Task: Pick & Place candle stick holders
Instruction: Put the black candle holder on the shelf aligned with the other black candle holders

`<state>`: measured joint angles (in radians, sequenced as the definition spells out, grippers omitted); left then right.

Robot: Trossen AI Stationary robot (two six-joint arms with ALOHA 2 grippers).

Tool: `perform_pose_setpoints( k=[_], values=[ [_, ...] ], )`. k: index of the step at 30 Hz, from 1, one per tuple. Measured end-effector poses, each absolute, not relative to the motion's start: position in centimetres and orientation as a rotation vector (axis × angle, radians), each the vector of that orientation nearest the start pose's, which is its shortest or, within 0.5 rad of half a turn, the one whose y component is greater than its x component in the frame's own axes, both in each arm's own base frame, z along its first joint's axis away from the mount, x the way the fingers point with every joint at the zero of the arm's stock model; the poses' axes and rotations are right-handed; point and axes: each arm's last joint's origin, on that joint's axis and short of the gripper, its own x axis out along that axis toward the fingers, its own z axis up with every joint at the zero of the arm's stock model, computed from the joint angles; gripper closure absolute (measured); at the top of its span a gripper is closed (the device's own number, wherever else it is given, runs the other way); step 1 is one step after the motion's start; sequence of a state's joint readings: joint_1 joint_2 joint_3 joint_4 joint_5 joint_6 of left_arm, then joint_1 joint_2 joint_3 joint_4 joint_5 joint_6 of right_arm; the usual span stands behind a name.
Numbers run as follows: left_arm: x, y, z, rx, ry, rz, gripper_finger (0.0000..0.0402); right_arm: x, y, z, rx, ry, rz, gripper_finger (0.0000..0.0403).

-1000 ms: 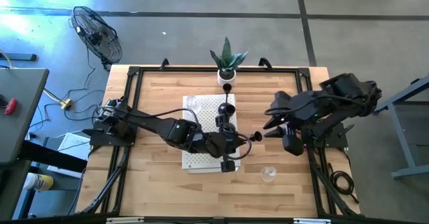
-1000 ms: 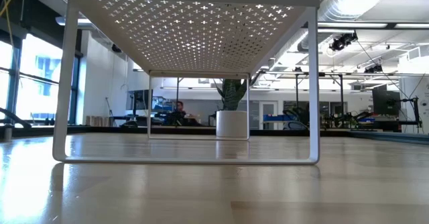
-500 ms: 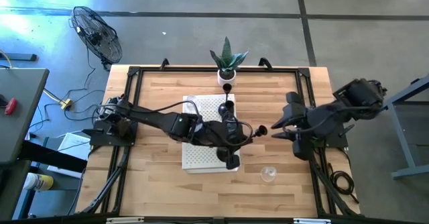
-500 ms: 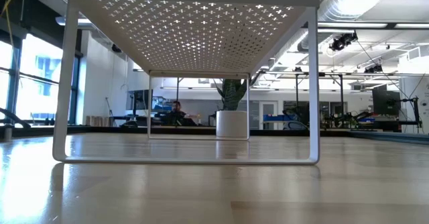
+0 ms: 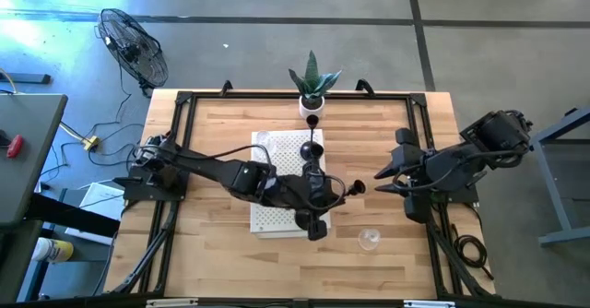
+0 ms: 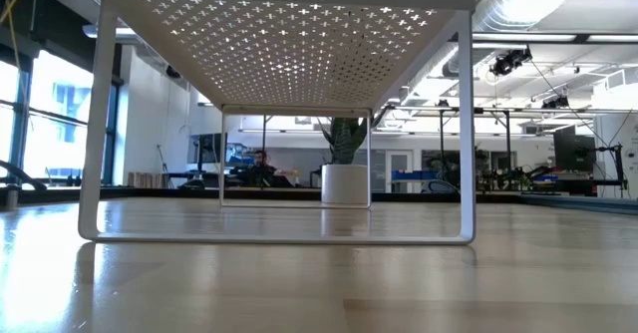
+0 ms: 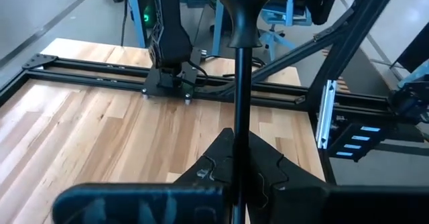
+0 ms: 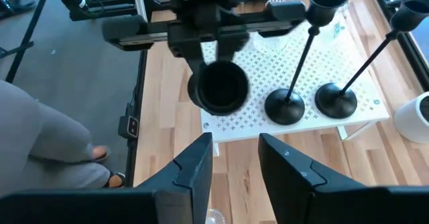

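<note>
I see a potted plant (image 5: 312, 85) at the counter's (image 5: 212, 133) far edge, and a floor fan (image 5: 135, 48) (off the counter).

Two holders (image 5: 313, 135) on the rack (image 5: 277, 218), glass holder (image 5: 369, 240) right of it

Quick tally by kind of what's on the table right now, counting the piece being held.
Black candle stick holders: 3 (one in the left gripper)
Clear glass holders: 2 that I can make out
Potted plant: 1
White perforated stand: 1
Total: 7
</note>
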<state>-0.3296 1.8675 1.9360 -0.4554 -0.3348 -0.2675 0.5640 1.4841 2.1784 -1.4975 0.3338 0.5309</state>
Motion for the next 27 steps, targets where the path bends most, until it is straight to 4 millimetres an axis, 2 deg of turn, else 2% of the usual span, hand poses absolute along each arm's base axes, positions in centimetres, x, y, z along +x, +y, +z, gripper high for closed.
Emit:
perform_pose_setpoints(
  k=[4,7,17,22,27],
  values=[
    [40.1,-13.9,39.8,-0.140,0.361,0.039,0.0395,18.4,10.5,50.0,0.177,0.765,-0.001,0.0289],
    [39.2,-14.5,40.6,-0.140,0.347,0.021,0.0395,18.2,10.7,49.9,0.186,0.771,-0.017,0.0289],
    [33.6,-18.9,44.3,-0.127,0.221,0.073,0.0394,17.6,11.5,50.0,0.176,0.709,-0.087,0.0289],
    [32.9,-20.1,45.4,-0.124,0.111,0.130,0.0394,17.4,11.7,50.1,0.114,0.674,-0.111,0.0289],
    [33.4,-19.4,46.5,-0.173,0.012,0.163,0.0394,16.8,12.6,50.1,0.044,0.684,-0.037,0.0289]
  ],
)
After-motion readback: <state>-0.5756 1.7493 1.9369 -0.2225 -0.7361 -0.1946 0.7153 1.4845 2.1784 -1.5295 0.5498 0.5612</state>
